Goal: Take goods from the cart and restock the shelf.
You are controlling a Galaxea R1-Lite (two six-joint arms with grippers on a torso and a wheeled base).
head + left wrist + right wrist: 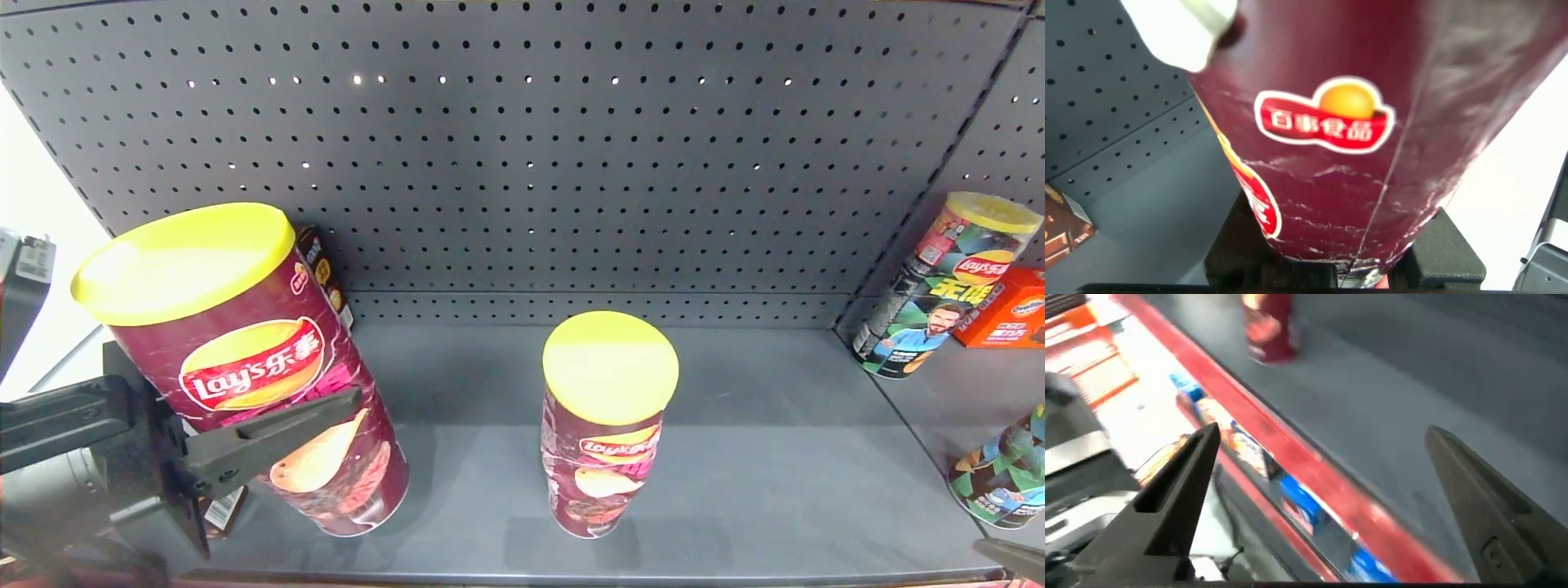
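The right gripper (1323, 433) hangs with jaws spread wide over the red front edge (1290, 457) of the grey shelf (775, 457). At the shelf's left end, the left gripper (286, 408) has its jaws clamped on a tilted maroon chip can (245, 351). A second maroon can (608, 425) stands upright mid-shelf, with dark pegboard (571, 163) behind it.

clamped low between the black fingers of the left gripper (1343, 273): maroon chip can (1372, 163), close up. beyond it, grey shelf board (1151, 220), perforated back panel (1102, 90), brown box (1061, 224).
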